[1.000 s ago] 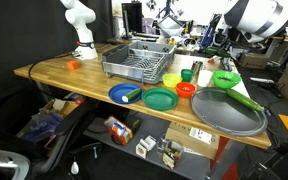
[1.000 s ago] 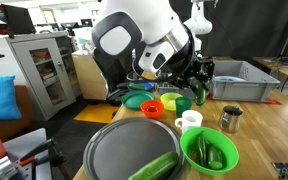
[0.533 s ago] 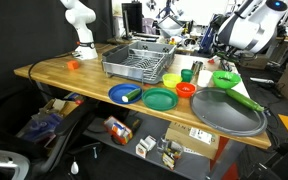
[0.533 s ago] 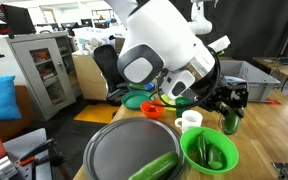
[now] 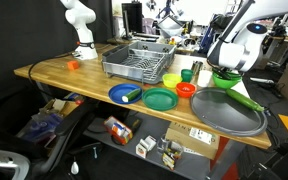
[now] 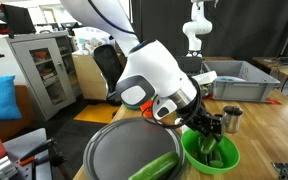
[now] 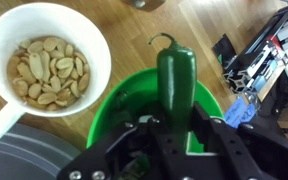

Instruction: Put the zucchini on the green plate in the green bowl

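My gripper [image 7: 174, 126] is shut on the zucchini [image 7: 174, 80], a dark green stubby vegetable with a curled stem. It sticks out past the fingers, above the lime green bowl [image 7: 121, 105]. In both exterior views the gripper [image 6: 206, 130] hangs just over the green bowl [image 6: 224, 160], which stands at the table's end [image 5: 225, 79]. The green plate [image 5: 160, 98] lies bare near the table's front edge, beside the blue plate [image 5: 119, 94]. Green vegetables show inside the bowl under the gripper.
A white cup of nuts [image 7: 46, 62] stands right beside the bowl. A large grey tray [image 5: 227, 112] with a long green vegetable [image 6: 154, 167] lies next to it. Also nearby: a metal cup [image 6: 231, 118], an orange-red bowl [image 5: 185, 89], a small green cup [image 5: 187, 74] and a dish rack [image 5: 139, 60].
The arm has swung across and down with the zucchini, from above the cups to just over the green bowl. Nothing else moved.
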Motion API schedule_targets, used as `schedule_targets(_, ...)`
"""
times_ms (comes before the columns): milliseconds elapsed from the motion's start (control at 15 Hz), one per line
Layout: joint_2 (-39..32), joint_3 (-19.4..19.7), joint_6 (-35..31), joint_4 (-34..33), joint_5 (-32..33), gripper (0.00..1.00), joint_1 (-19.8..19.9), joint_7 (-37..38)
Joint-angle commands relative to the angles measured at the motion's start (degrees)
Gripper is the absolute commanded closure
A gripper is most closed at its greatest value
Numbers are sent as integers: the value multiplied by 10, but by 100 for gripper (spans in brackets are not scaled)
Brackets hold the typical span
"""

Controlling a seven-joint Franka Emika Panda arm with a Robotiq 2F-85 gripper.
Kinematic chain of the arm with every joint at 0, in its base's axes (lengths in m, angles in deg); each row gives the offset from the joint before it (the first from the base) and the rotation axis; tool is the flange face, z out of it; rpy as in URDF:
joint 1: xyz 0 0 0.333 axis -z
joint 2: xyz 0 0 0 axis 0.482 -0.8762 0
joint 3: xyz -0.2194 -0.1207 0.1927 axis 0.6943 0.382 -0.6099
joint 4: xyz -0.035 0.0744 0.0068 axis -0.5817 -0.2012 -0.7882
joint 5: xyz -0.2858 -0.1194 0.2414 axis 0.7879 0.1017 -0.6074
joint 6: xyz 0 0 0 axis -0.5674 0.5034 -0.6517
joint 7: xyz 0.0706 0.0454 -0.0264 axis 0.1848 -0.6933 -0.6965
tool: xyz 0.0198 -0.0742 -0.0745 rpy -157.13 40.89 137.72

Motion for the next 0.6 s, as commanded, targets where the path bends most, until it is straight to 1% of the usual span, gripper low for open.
schedule_targets(0, -16, 11, 0, -14, -11, 92, -10, 35)
schedule_targets(133, -14, 13, 1, -12, -7, 92, -11, 48)
schedule_targets(200, -13, 13, 1, -10, -6, 43, -11, 53)
schedule_targets(267, -13, 17, 1, -10, -6, 41, -14, 57)
schedule_targets(333, -11, 18, 1, -7, -6, 35, -17, 62)
schedule_targets(533, 0, 20, 1, 0, -5, 12, -27, 76)
